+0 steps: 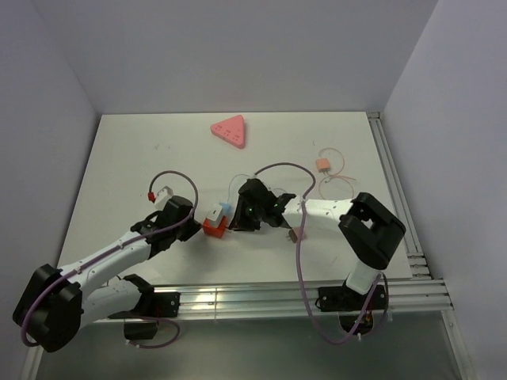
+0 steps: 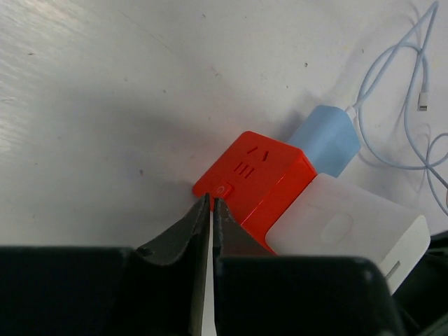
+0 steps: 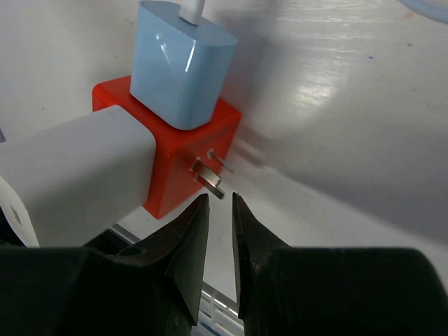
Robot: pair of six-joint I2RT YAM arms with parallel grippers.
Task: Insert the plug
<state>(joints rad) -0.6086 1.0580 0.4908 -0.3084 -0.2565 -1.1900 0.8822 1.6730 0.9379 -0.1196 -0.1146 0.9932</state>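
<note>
Blue plug [image 3: 182, 63] is seated flush against one face of the red cube [image 3: 178, 168], which serves as the reference point for everything below.

Right gripper [image 3: 220, 204]: the fingers are drawn close with a narrow gap between the tips, and nothing is held in that gap. The tips hang just beside the cube, at the face carrying the bare metal prongs [image 3: 209, 176]. The prongs point toward the gripper and I see no contact with them.

Left gripper [image 2: 211, 208]: the fingers are pressed together with only a hairline showing between them. The tips sit at the cube's near corner, next to a small round button on its marked face. Whether they actually touch the cube cannot be confirmed.

A white block [image 2: 346, 231] is plugged into the face adjoining the blue plug's and stands out further from the cube than the plug does. A pale blue cable [image 2: 392, 91] leaves the plug's outer end and loops loosely over the table [image 1: 127, 158] beyond the cube.

From the overhead view the cube lies between the two grippers. A pink triangle [image 1: 230, 131] lies well beyond the cube toward the back wall. A small orange piece [image 1: 322, 165] with a thin looped wire sits well apart from the cube, to the right.
</note>
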